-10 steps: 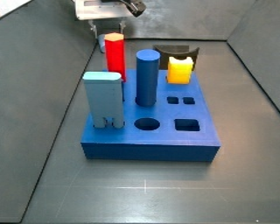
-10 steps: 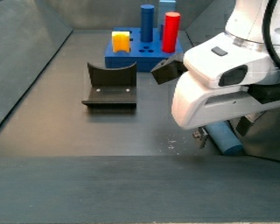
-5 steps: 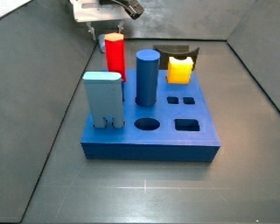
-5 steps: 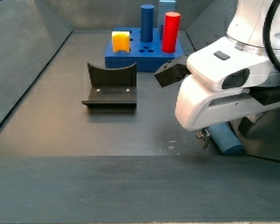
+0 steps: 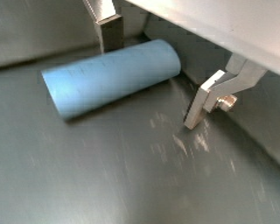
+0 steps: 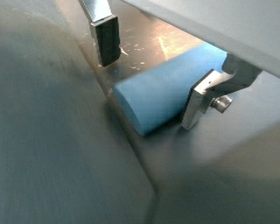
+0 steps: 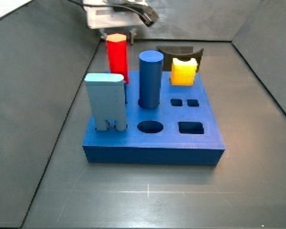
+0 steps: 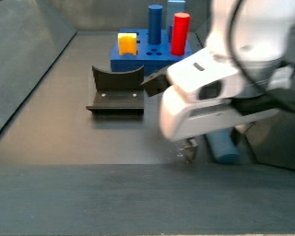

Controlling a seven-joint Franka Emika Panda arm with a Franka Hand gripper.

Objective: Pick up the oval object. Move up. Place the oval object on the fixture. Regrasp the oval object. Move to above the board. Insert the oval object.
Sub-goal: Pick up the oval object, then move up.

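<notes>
Both wrist views: gripper (image 5: 166, 68) low over the floor, fingers spread, oval object (image 5: 109, 77) lying on its side between them, one finger touching it. Side view: white arm covers most of the oval object (image 8: 223, 145); fixture (image 8: 115, 92) and board (image 8: 150, 63) well apart. Other side view: board (image 7: 157, 134) with pegs, gripper (image 7: 119, 12) far behind.

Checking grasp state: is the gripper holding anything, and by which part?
Nothing held yet. The gripper straddles the oval object, lying on the floor, near one end; the fingers stand apart, not clamped.
</notes>
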